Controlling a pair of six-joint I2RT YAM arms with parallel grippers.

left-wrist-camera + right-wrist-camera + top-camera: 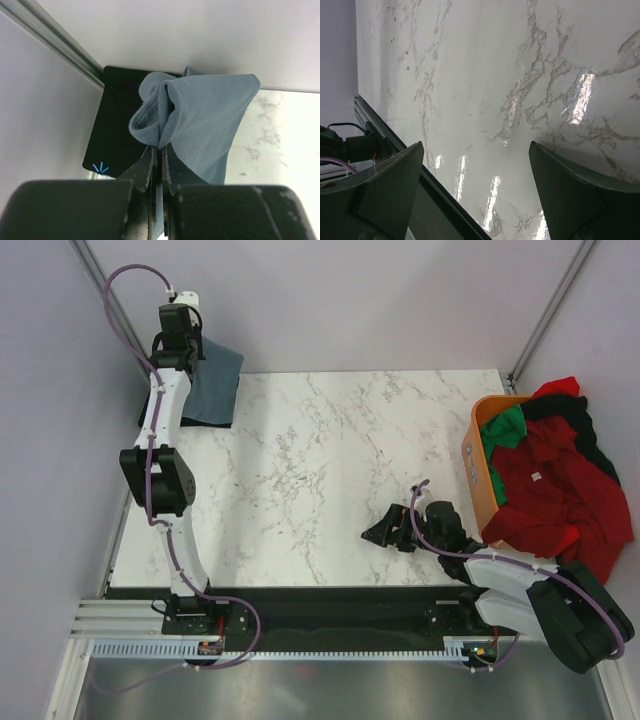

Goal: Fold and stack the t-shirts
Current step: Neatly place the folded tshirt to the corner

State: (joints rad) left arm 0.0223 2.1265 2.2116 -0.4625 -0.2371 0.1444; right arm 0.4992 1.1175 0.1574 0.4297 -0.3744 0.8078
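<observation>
Nearest, the right pincer [388, 532] gapes wide, empty, low over the tabletop [320, 470]. Beside it a basket [478, 455] overflows with red shirts [550, 480]. Far left, the left pincer [159, 155] is clamped on a blue shirt [200, 120] above a black shirt [115, 130].

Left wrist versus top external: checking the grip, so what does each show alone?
Only the left wrist: the left end effector shut on a bunched fold of the blue t-shirt, and a blue mark on the black shirt beneath. Only the top external: the orange basket of red shirts and the right end effector. Both: the blue t-shirt above the black shirt at the marble table's far left corner.
</observation>
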